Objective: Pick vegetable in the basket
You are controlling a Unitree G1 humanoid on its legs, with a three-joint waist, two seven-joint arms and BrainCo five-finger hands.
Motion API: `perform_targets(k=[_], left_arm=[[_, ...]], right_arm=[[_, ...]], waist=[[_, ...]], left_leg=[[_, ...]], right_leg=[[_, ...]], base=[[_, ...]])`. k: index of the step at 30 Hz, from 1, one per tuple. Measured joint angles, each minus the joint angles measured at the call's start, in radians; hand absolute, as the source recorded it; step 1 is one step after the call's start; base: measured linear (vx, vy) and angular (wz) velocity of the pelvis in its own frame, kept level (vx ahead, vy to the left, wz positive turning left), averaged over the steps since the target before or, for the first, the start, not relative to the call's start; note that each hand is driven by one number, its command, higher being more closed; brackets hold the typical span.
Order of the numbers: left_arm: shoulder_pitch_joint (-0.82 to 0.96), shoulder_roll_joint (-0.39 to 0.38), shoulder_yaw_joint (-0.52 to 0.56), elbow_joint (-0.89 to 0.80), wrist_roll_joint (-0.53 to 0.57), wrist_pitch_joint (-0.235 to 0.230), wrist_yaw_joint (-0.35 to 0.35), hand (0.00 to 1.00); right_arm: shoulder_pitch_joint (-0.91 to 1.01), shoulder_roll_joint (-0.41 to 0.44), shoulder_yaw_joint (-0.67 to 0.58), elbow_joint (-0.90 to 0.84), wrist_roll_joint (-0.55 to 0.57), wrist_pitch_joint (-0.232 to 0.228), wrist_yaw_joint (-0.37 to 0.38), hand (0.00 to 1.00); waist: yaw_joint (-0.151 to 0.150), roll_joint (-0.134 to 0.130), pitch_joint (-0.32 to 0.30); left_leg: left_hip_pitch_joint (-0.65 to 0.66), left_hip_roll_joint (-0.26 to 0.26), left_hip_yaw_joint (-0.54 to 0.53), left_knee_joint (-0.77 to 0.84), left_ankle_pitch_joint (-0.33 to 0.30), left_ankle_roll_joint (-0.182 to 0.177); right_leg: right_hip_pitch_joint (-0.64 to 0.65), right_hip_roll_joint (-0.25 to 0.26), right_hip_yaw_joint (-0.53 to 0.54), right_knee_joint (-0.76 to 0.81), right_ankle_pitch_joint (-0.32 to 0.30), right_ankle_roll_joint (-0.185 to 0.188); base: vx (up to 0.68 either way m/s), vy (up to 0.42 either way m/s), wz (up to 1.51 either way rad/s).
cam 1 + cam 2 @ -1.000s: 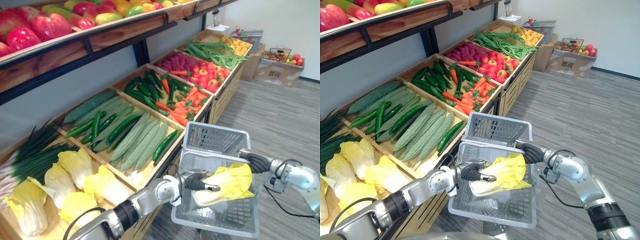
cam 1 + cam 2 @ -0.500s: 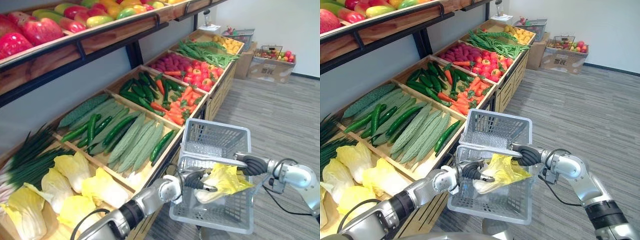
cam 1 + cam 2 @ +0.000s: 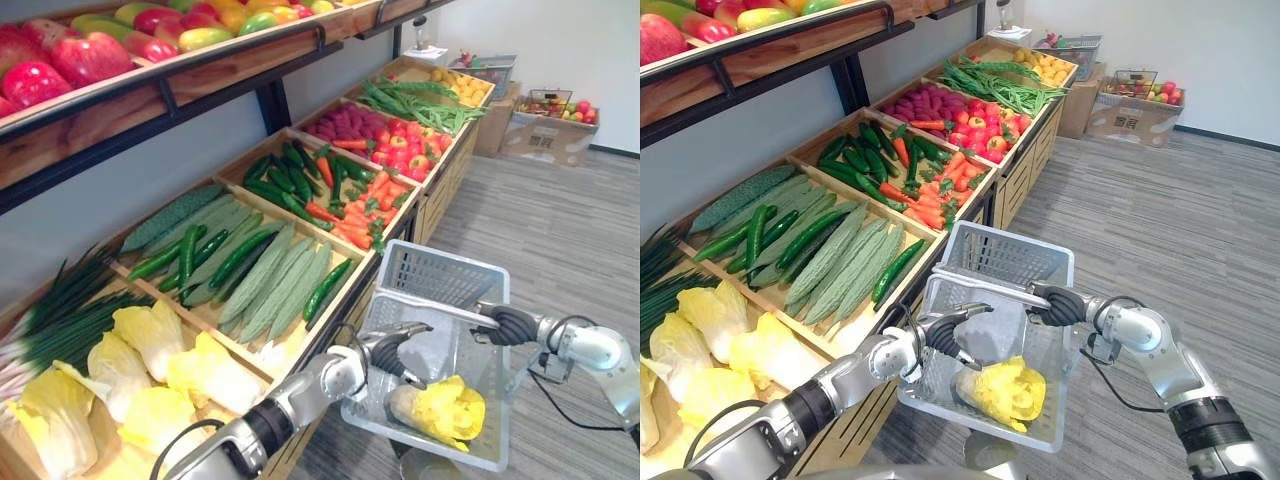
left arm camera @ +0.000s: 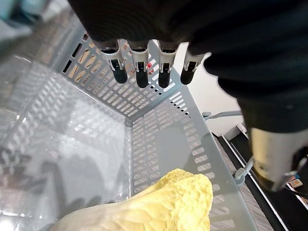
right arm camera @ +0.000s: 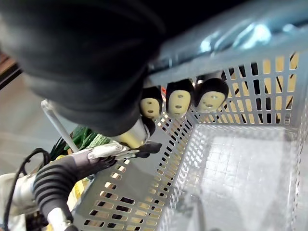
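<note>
Lying on the floor of the grey mesh basket [image 3: 446, 283] is the yellow-green cabbage [image 3: 440, 411], down at the end nearest the robot, its pale stalk towards the display stand and its frilly leaves against the outer wall. Over it hangs the left hand [image 3: 396, 351], reaching in across the basket's rim from the stand side; its fingers [image 4: 139, 73] are spread and fairly straight, the thumb held apart, with nothing in them and a clear gap down to the cabbage. The right hand [image 3: 511, 325] is at the basket's other side, its fingers [image 5: 178, 101] curled tight round the basket's handle [image 3: 990, 284], which runs across the top of the basket. Just beside the basket stands the wooden display, with more cabbages [image 3: 150, 340] in the nearest crate, then long green bitter gourds [image 3: 280, 285] and cucumbers [image 3: 183, 257], and carrots [image 3: 365, 215] farther along.
</note>
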Motion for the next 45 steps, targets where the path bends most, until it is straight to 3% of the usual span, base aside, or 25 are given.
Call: perform_targets(k=[5,9,10,13,15,17,19,23,27,28,32,34,38,40,43,45], left_arm=[[0.024,0.051,-0.03,-0.153,-0.019,0.001,-0.005,0.0],[0.04,0.069,-0.081,-0.334,-0.091,-0.024,-0.038,0.0],[0.05,0.078,-0.107,-0.381,-0.109,-0.043,-0.051,0.0],[0.055,0.102,-0.139,-0.448,-0.132,-0.053,-0.08,0.0],[0.067,0.131,-0.144,-0.496,-0.168,-0.069,-0.101,0.0],[0.071,0.141,-0.141,-0.532,-0.193,-0.069,-0.104,0.0],[0.107,0.166,-0.122,-0.583,-0.211,-0.072,-0.107,0.0],[0.244,0.183,-0.039,-0.672,-0.246,-0.091,-0.112,0.0],[0.405,0.183,0.18,-0.725,-0.282,-0.13,-0.1,0.0],[0.436,0.181,0.252,-0.733,-0.285,-0.136,-0.078,0.0],[0.499,0.146,0.49,-0.733,-0.286,-0.159,0.034,0.0],[0.502,0.106,0.648,-0.73,-0.297,-0.169,0.127,0.0],[0.528,0.085,0.799,-0.727,-0.325,-0.166,0.273,0.0],[0.538,0.083,0.854,-0.698,-0.325,-0.153,0.35,0.0],[0.535,0.047,0.99,-0.576,-0.33,-0.091,0.471,0.0],[0.539,0.02,1.093,-0.416,-0.365,-0.059,0.543,0.0]], right_arm=[[0.001,0.034,-0.03,0.008,-0.061,0.065,-0.059,1.0],[0.023,0.063,-0.079,0.056,-0.157,0.148,-0.175,1.0],[0.029,0.079,-0.096,0.083,-0.158,0.181,-0.207,1.0],[0.042,0.12,-0.135,0.114,-0.157,0.218,-0.264,1.0],[0.049,0.159,-0.167,0.139,-0.157,0.26,-0.316,1.0],[0.063,0.178,-0.202,0.165,-0.157,0.275,-0.348,1.0],[0.068,0.197,-0.228,0.198,-0.157,0.294,-0.377,1.0],[0.099,0.238,-0.288,0.313,-0.151,0.333,-0.433,1.0],[0.114,0.287,-0.435,0.551,-0.135,0.345,-0.523,1.0],[0.119,0.298,-0.479,0.619,-0.109,0.348,-0.549,1.0],[0.134,0.335,-0.601,0.802,-0.047,0.351,-0.611,1.0],[0.154,0.357,-0.681,0.912,0.001,0.352,-0.654,1.0],[0.178,0.401,-0.754,0.982,0.014,0.351,-0.702,1.0],[0.187,0.423,-0.762,0.98,0.022,0.351,-0.718,1.0],[0.19,0.439,-0.785,0.974,0.053,0.352,-0.735,1.0],[0.195,0.459,-0.794,0.966,0.055,0.352,-0.749,1.0]], waist=[[0.003,-0.001,0.001],[0.008,-0.003,0.003],[0.019,-0.003,0.003],[0.028,-0.003,0.003],[0.044,-0.005,0.004],[0.061,-0.012,0.009],[0.064,-0.013,0.009],[0.107,-0.012,0.009],[0.145,-0.012,0.009],[0.164,-0.012,0.008],[0.197,-0.011,0.008],[0.224,-0.012,0.008],[0.251,-0.026,0.005],[0.258,-0.029,0.004],[0.271,-0.028,0.003],[0.273,-0.029,0.002]], left_leg=[[-0.005,0.003,-0.007,-0.001,0.001,0.002],[-0.019,0.005,-0.058,-0.006,0.006,0.009],[-0.023,0.003,-0.063,-0.01,0.01,0.014],[-0.036,0.002,-0.087,-0.011,0.014,0.018],[-0.041,0.002,-0.109,-0.016,0.02,0.02],[-0.047,0.002,-0.137,-0.019,0.025,0.025],[-0.062,0.0,-0.173,-0.02,0.031,0.034],[-0.071,-0.012,-0.247,-0.057,0.053,0.039],[-0.094,-0.035,-0.36,-0.125,0.103,0.054],[-0.107,-0.037,-0.388,-0.138,0.116,0.059],[-0.137,-0.041,-0.478,-0.164,0.152,0.076],[-0.155,-0.034,-0.544,-0.155,0.163,0.077],[-0.177,-0.031,-0.616,-0.15,0.173,0.08],[-0.184,-0.03,-0.646,-0.148,0.178,0.081],[-0.202,-0.03,-0.676,-0.137,0.18,0.084],[-0.209,-0.03,-0.694,-0.138,0.181,0.086]], right_leg=[[0.001,-0.004,-0.012,-0.001,0.0,0.0],[0.022,-0.027,-0.058,-0.017,0.0,0.0],[0.024,-0.03,-0.065,-0.017,0.0,0.0],[0.024,-0.038,-0.081,-0.017,0.0,0.0],[0.03,-0.045,-0.099,-0.018,0.0,0.0],[0.04,-0.054,-0.121,-0.018,-0.002,0.002],[0.05,-0.071,-0.15,-0.019,-0.004,0.004],[0.081,-0.095,-0.208,-0.036,-0.007,0.005],[0.106,-0.125,-0.305,-0.039,-0.035,0.014],[0.108,-0.131,-0.33,-0.04,-0.035,0.012],[0.128,-0.14,-0.39,-0.043,-0.038,0.012],[0.157,-0.142,-0.4,-0.052,-0.039,0.012],[0.186,-0.151,-0.444,-0.052,-0.066,0.013],[0.199,-0.153,-0.467,-0.052,-0.077,0.003],[0.204,-0.158,-0.496,-0.053,-0.085,-0.01],[0.21,-0.159,-0.512,-0.058,-0.088,-0.014]], base=[[-0.01,-0.014,0.09],[-0.01,-0.009,0.34],[-0.02,-0.002,0.23],[-0.02,-0.011,0.19],[-0.03,-0.022,0.29],[-0.04,-0.018,0.41],[-0.04,-0.008,0.58],[-0.04,-0.012,0.51],[-0.01,-0.026,0.76],[0.01,-0.027,0.66],[0.03,-0.035,0.72],[0.04,-0.018,0.76],[0.0,-0.034,0.56],[-0.03,-0.048,0.46],[-0.05,-0.028,0.27],[-0.04,-0.023,0.23]])
